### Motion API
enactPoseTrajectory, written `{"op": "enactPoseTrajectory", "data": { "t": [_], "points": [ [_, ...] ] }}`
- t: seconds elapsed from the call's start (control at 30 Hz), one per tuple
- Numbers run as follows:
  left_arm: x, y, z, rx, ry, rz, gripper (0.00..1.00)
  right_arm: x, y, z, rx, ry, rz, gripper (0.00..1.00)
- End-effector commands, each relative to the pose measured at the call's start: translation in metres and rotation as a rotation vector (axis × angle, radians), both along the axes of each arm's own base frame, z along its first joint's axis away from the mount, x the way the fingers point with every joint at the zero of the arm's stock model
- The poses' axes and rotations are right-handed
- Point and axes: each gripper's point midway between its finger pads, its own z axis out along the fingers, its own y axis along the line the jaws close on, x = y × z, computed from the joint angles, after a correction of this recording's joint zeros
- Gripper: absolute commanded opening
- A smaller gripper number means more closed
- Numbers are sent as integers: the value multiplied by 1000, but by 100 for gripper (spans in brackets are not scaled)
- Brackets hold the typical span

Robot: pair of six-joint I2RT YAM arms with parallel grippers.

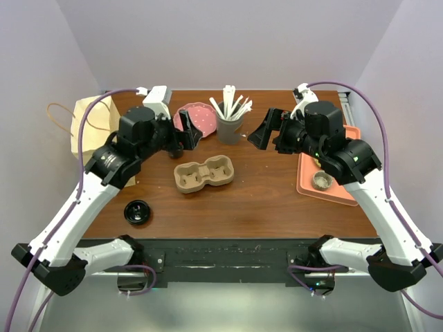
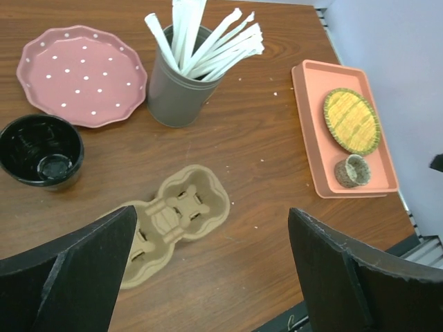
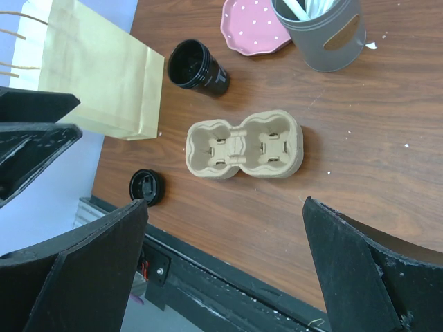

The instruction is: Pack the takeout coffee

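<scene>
Fingers (image 2: pixel 76 277) of the left gripper (image 1: pixel 189 135) are held wide apart with nothing between them. Those of the right gripper (image 1: pixel 266 131) are spread just as wide and are also empty. Both grippers hang above the far half of the table (image 1: pixel 277 200), pointed toward each other.

The takeout coffee cup with lettering is shown, with its lid off. The only cup seen is an open black cup (image 2: pixel 40 149). It stands upright, mouth up, just beside the pink plate (image 2: pixel 82 75). White lettering can be made out on it. In the left wrist view it lies ahead of the left fingers and off to their left. In the top view it is hidden under the left arm.

A loose black lid (image 1: pixel 138 211) lies near the front edge, also on the left side. The pulp cup carrier (image 1: pixel 203 173) sits between the two arms, its long axis running roughly left to right. The paper bag (image 1: pixel 86 124) stands upright at the far left.

Cup, lid and bag are all judged nearer the left arm. The carrier is within reach of either.
</scene>
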Motion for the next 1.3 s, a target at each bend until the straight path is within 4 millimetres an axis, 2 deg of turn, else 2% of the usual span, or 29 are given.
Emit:
{"op": "enactPoseTrajectory", "data": {
  "t": [0.0, 0.03, 0.13, 0.23, 0.3, 0.33, 0.4, 0.43, 0.5, 0.53, 0.67, 0.93, 1.27],
  "points": [
    [15, 16, -5, 105, -9, 74, 94, 1, -2, 24, 32, -77, -1, 99],
    [19, 17, -17, 143, 21, 84, 93, 1, -3, 21, 28, -74, -2, 99],
    [33, 22, -35, 242, 57, 111, 90, -3, -3, 24, 28, -99, 20, 99],
    [53, 26, -39, 306, 68, 140, 85, -9, 2, 26, 29, -123, 78, 99],
    [64, 29, -43, 337, 73, 141, 80, -10, 5, 31, 35, -150, 105, 99],
    [79, 40, -50, 344, 102, 167, 77, -12, 6, 30, 39, -150, 116, 99],
    [90, 45, -61, 316, 152, 146, 72, -14, 7, 32, 52, -155, 123, 99],
    [101, 57, -72, 317, 190, 170, 67, -16, 6, 31, 55, -154, 125, 98],
    [107, 60, -84, 341, 216, 158, 63, -17, 7, 34, 62, -174, 136, 95],
    [111, 59, -92, 354, 230, 150, 57, -20, 9, 34, 65, -179, 154, 92],
    [114, 50, -112, 367, 263, 90, 43, -29, 9, 44, 81, -237, 198, 84],
    [122, 56, -162, 458, 343, 84, 38, -31, 6, 46, 76, -281, 203, 79],
    [133, 52, -185, 503, 355, 35, 31, -30, 10, 45, 73, -288, 226, 77]
  ]
}}
